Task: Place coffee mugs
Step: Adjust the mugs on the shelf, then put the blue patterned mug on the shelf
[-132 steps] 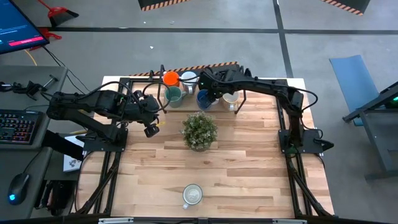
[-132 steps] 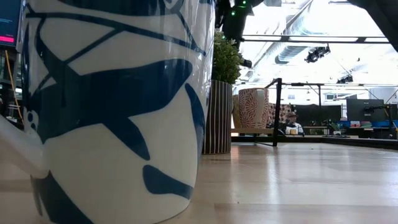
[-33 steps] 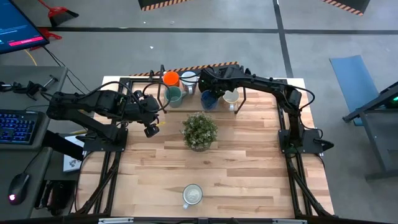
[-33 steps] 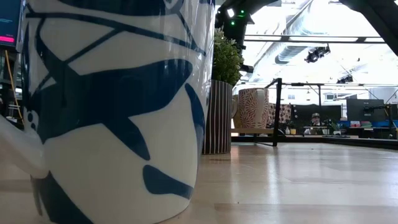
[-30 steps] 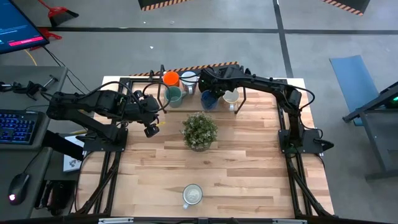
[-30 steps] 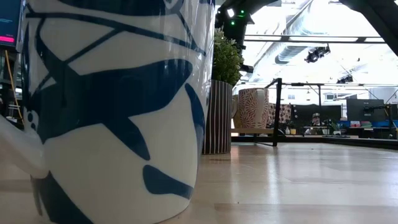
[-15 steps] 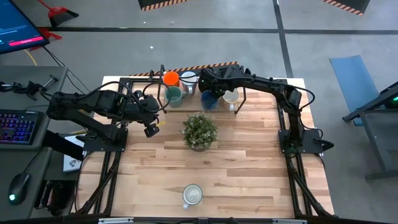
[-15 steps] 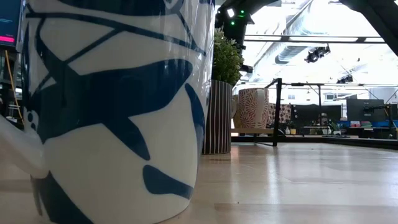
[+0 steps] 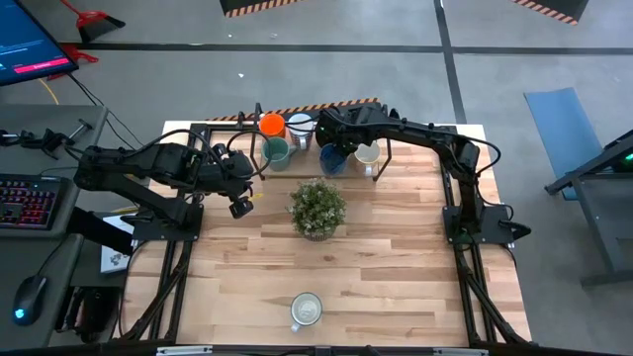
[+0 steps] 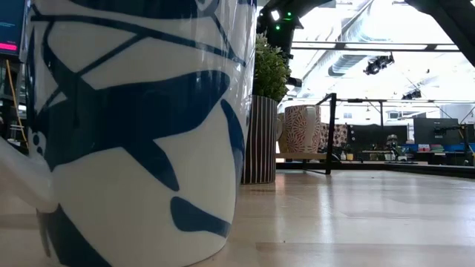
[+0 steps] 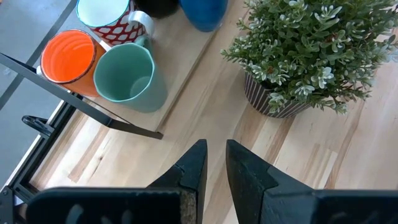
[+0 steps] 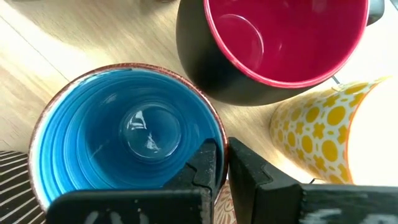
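Observation:
Several coffee mugs stand together on a wooden board [image 11: 186,56] at the table's far edge: orange [image 9: 271,125], teal [image 9: 277,151], white [image 9: 301,126], blue [image 9: 329,159] and yellow-dotted cream [image 9: 367,153]. A dark mug with a red inside [image 12: 280,43] is next to the blue one [image 12: 124,143]. My right gripper [image 12: 224,152] is shut on the blue mug. Another white mug with blue leaves [image 9: 306,310] stands alone at the near edge. My left gripper [image 11: 214,165] hovers open over bare wood, left of the plant, holding nothing. My right gripper holds the blue mug by its rim [image 12: 217,134], on the side toward the yellow-dotted mug. One finger [image 12: 205,165] is inside the cup and the other outside. The fingers come steeply from above. The mug is upright; whether its base is on the board, I cannot tell.
A leafy potted plant [image 9: 317,208] in a striped pot stands mid-table between the far mugs and the lone near mug [image 10: 126,126]. A black metal frame [image 11: 93,112] runs along the board's left side. Bare wood lies to the plant's left, right and near side.

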### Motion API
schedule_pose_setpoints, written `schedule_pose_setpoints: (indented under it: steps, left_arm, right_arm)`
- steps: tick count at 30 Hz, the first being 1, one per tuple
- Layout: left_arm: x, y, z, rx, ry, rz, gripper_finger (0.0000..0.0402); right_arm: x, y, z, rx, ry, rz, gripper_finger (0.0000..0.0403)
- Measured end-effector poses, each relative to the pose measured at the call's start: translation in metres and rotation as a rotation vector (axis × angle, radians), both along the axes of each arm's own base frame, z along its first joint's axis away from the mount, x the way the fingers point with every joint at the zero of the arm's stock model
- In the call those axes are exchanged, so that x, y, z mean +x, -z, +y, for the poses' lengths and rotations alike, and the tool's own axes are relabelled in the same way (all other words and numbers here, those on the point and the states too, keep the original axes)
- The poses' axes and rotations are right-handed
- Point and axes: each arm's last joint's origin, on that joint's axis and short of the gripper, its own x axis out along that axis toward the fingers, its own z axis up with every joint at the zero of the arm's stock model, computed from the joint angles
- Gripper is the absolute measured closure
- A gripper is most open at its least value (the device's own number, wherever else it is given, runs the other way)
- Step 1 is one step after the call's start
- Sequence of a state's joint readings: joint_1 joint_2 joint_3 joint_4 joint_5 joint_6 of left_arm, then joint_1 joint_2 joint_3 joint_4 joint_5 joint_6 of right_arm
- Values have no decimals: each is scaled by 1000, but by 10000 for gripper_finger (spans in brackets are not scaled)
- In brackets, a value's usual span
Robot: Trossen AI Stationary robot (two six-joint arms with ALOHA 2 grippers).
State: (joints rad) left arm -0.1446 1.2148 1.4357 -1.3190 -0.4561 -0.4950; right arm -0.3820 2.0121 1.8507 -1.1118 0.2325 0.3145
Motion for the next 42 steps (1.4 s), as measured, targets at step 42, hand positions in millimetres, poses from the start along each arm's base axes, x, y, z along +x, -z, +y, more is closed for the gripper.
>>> schedule_pose_setpoints:
  steps: [42]
  left_arm:
    - [0,0,0,3,-2,-1,353]
  right_arm:
    - [-10,-100,21,179,71,-240,300]
